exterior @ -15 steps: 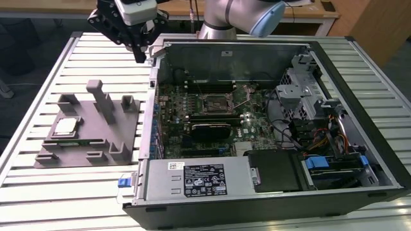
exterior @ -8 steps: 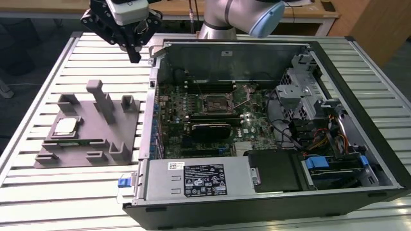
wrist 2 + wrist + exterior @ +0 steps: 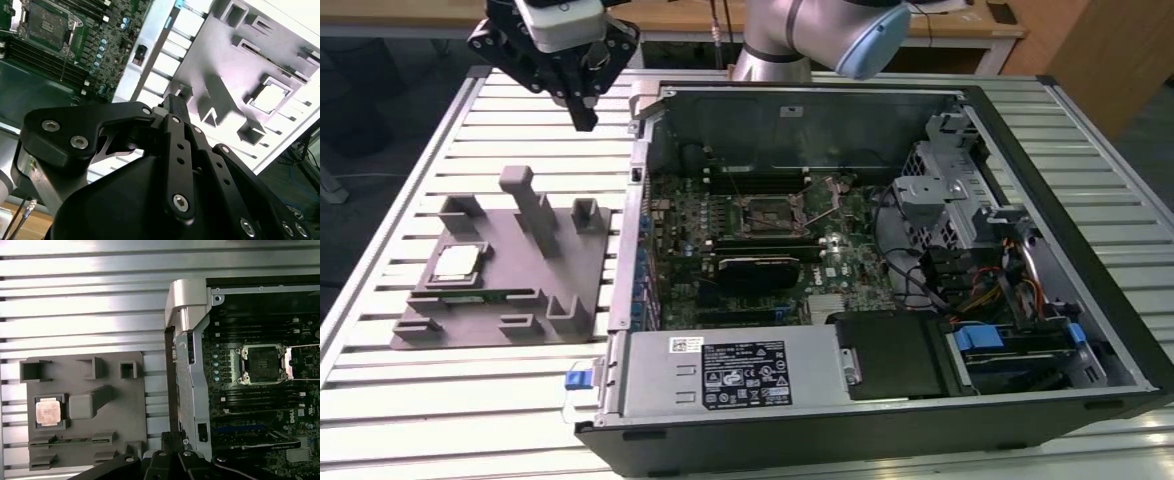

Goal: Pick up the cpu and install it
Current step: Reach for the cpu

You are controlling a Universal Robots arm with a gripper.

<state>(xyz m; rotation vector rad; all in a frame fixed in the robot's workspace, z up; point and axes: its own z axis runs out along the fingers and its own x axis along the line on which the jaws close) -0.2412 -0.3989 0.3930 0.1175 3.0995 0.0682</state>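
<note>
Lying flat, the square cpu (image 3: 456,263) shows a silvery top

We're getting bright, even light and soft shadows; glare blows out the gray holder (image 3: 225,65) in the second wrist view, the claw (image 3: 172,101) dark against it.
</note>
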